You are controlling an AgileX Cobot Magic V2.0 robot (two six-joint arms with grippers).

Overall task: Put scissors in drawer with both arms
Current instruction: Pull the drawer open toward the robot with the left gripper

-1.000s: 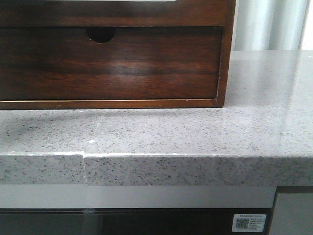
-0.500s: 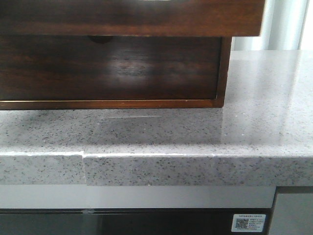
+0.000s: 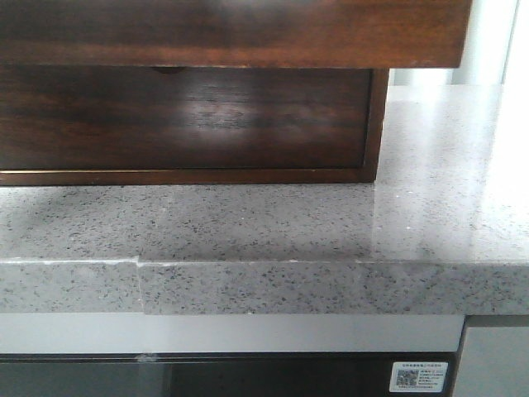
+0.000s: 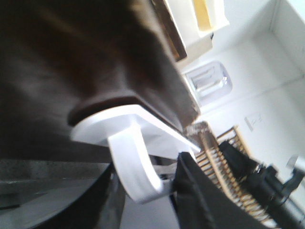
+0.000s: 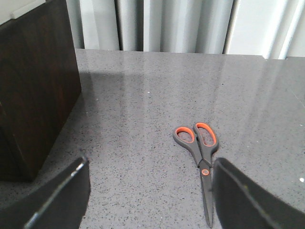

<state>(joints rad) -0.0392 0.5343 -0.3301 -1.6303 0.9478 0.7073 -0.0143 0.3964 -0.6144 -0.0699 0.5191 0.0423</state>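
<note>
Left gripper (image 4: 157, 183): a white curved finger (image 4: 131, 164) is hooked into the round-cornered cut-out of the drawer (image 4: 71, 62), a dark finger close beside it — how wide the jaws stand I cannot tell, view is too close and blurred. The hook-in makes sense as a pull grip: the cut-out is the only handle on that glossy front.

Right gripper (image 5: 147, 191): jaws wide apart, nothing between them, hovering over the counter with the scissors (image 5: 200, 160) lying flat just ahead and between the two dark fingers (image 5: 59, 193) — looks lined up for a pick, not yet touching.

Scissors: grey-black handles with orange-lined loops, dark closed blades pointing toward the camera, thin and flat — likely awkward to pinch off a hard surface.

In the front view the drawer (image 3: 248, 33) overhangs the cabinet (image 3: 376, 124), its dark brown polished wood jutting out over the lower drawer front (image 3: 190, 116), so it reads as partly pulled open. The lower front shows streaky grain and a soft glare.

Countertop (image 3: 273, 231): grey speckled stone, smooth and slightly reflective, with a seam at the front edge. Scissors sit well clear of the cabinet, off to its side.
</note>
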